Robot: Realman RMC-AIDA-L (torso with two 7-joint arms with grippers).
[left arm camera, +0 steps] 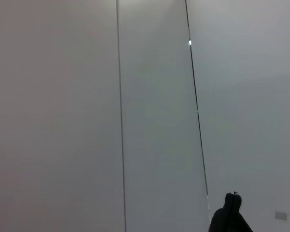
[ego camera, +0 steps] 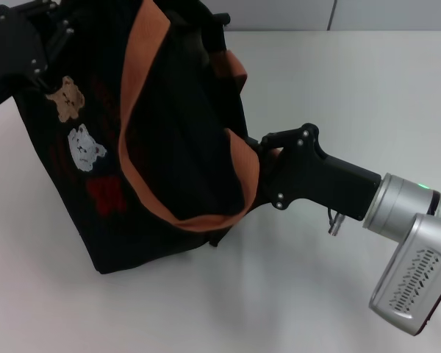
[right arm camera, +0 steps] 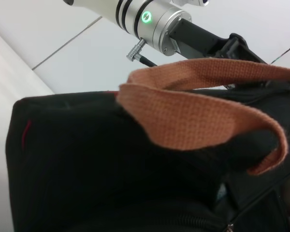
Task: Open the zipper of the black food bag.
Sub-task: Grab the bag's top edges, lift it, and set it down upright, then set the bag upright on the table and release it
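Observation:
The black food bag (ego camera: 162,169) leans tilted on the white table, its bear patches (ego camera: 75,125) facing me and its orange handles (ego camera: 143,95) flopped across the top. My left gripper (ego camera: 35,45) is at the bag's upper far corner. My right gripper (ego camera: 267,149) presses in against the bag's top at the right, its tip hidden behind a handle loop. In the right wrist view a stretch of the zipper (right arm camera: 195,221) runs along the bag (right arm camera: 87,164) under an orange handle (right arm camera: 193,116), with a small silver pull tab (right arm camera: 229,225) at its end. The left gripper (right arm camera: 234,44) shows beyond.
White table (ego camera: 338,88) spreads to the right and front of the bag. A grey panelled wall (left arm camera: 135,116) fills the left wrist view, with a dark scrap (left arm camera: 229,217) at its lower edge.

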